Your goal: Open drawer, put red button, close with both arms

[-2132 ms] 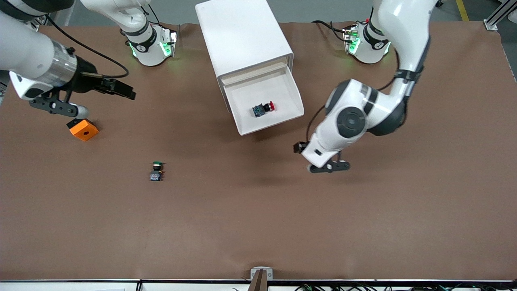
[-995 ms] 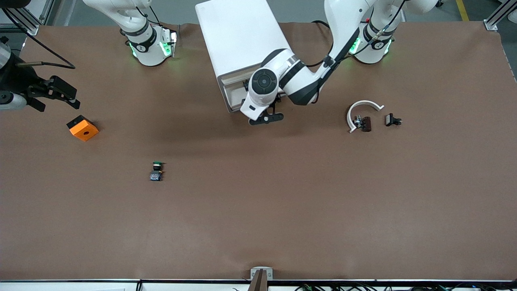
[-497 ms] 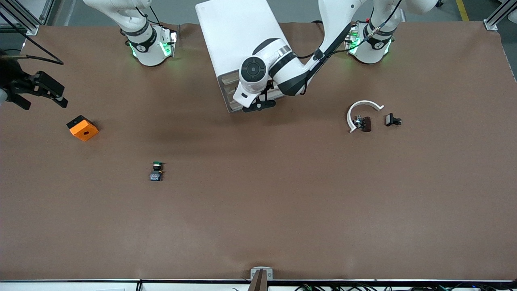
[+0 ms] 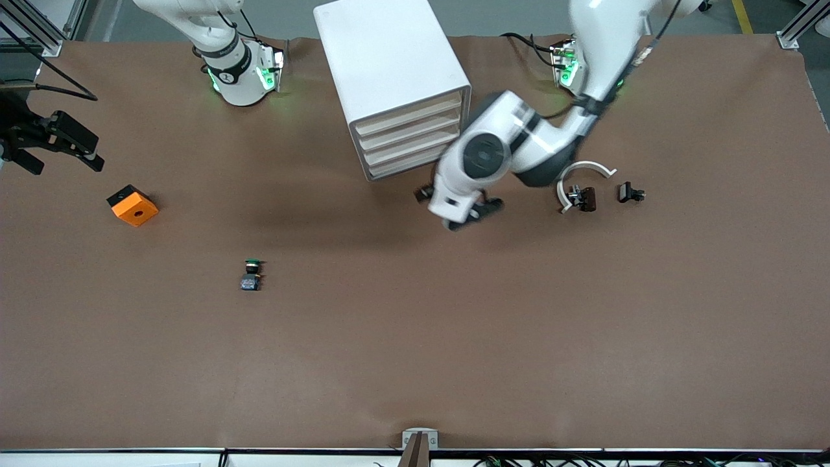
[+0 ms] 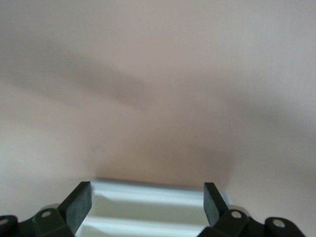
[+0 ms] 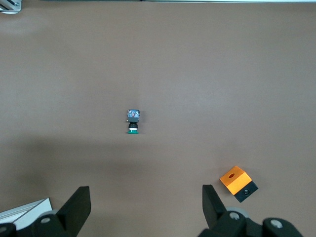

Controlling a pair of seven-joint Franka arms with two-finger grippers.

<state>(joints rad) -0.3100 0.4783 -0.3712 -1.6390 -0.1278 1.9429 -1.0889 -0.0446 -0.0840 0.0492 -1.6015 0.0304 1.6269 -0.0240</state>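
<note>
The white cabinet (image 4: 389,58) stands at the table's back middle. All its beige-fronted drawers (image 4: 410,139) are pushed in flush, so the drawer of the task looks like the rest. The red button is hidden. My left gripper (image 4: 472,214) hangs open and empty over the brown table just in front of the cabinet. In the left wrist view the left gripper (image 5: 146,205) frames a strip of the cabinet front (image 5: 148,215). My right gripper (image 4: 55,146) waits open and empty above the right arm's end of the table; the right gripper (image 6: 144,207) looks down on a green-capped button and an orange block.
A green-capped button (image 4: 251,274) (image 6: 132,121) lies nearer the front camera. An orange block (image 4: 133,205) (image 6: 238,183) sits below the right gripper. A white arc piece (image 4: 583,172) and small dark parts (image 4: 587,198) (image 4: 631,192) lie toward the left arm's end.
The open drawer with the red button was pushed shut by the left arm. That arm has since drawn back from the cabinet front. The right gripper drifted slightly toward the table's end.
</note>
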